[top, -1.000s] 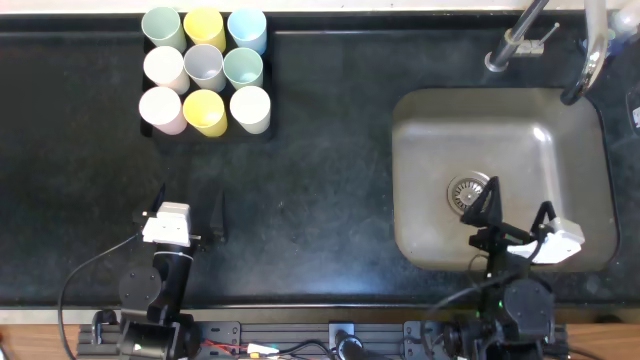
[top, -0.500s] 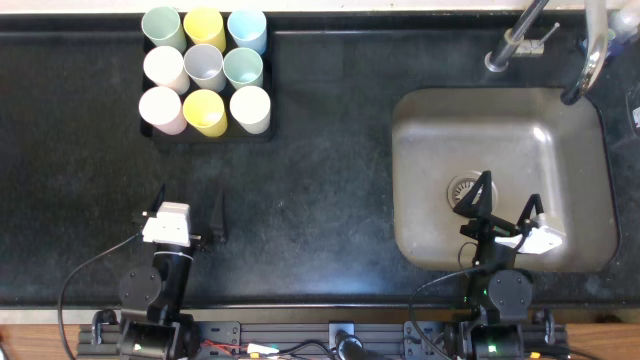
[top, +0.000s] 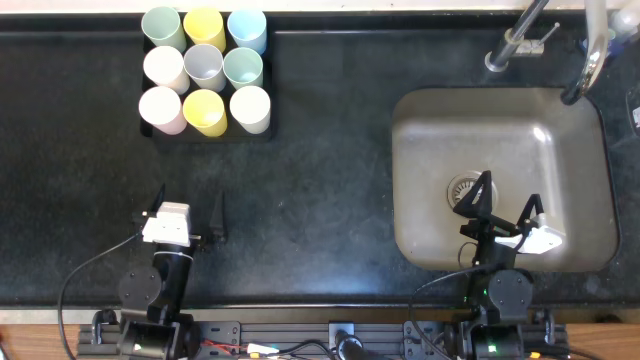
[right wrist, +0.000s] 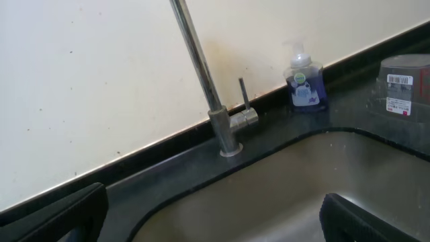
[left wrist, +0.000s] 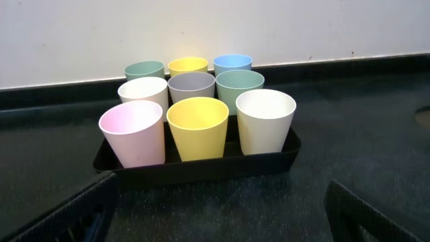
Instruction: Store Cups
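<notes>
Nine pastel plastic cups [top: 205, 68] stand upright in a black rectangular tray [left wrist: 201, 172] at the dark counter's [top: 320, 180] far left, well beyond the left gripper [top: 190, 210], its fingers spread. The right gripper [top: 508, 203], likewise spread, hangs over the steel sink [top: 420, 130].

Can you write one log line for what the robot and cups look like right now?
cups: nine, all upright in black tray | left jaws: open, empty, facing tray | right jaws: open, empty, over sink
</notes>
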